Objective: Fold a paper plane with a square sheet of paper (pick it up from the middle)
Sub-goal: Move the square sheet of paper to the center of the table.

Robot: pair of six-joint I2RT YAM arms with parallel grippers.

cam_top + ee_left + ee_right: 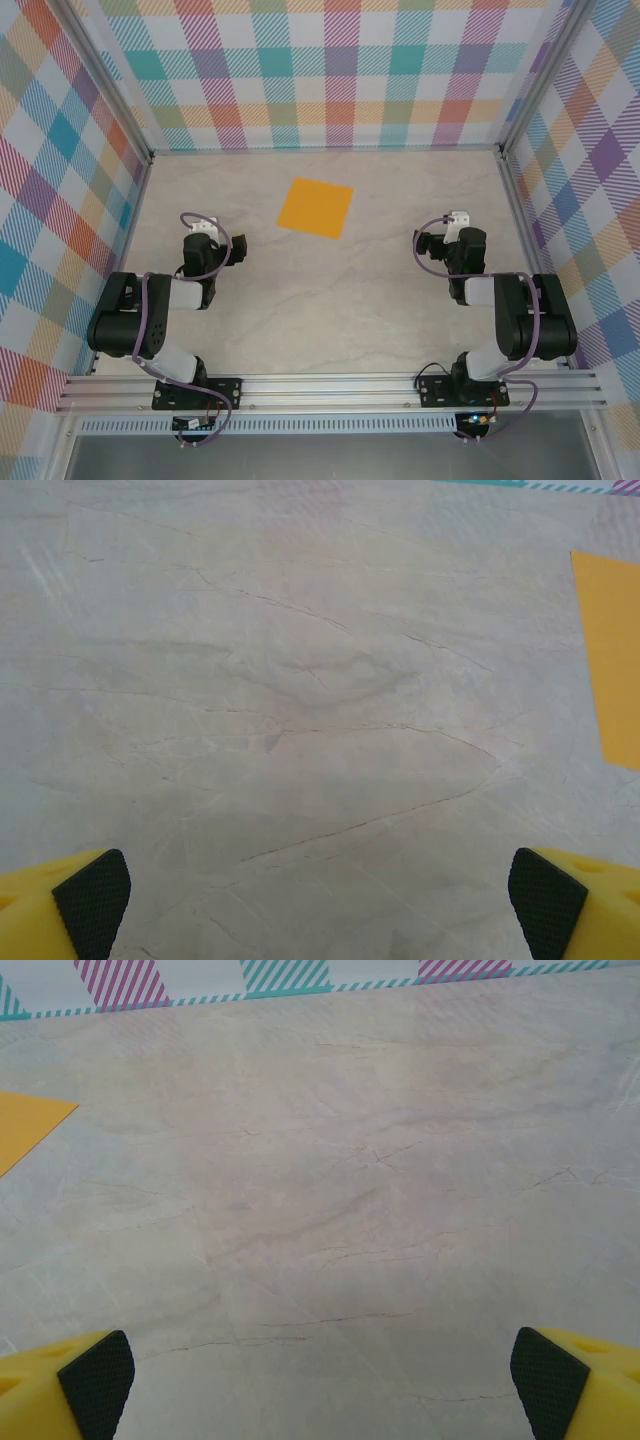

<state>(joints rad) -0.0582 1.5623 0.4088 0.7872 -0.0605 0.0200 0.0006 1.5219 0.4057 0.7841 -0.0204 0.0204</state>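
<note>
- Presently, the table [330, 300]: a pale marbled surface under both claws. Its near edge is hidden behind the rail.
- The square sheet of paper [315, 207]: orange, flat and unfolded. It lies ahead of and between the claws, well apart from each. The left wrist view cuts it off at the right border; the right wrist view catches one corner at the left border.
- The left gripper [320, 900]: jaws spread wide, nothing held. The yellow fingers are cropped at the bottom.
- The right gripper [320, 1380]: likewise wide apart and empty, fingers cropped.
</note>
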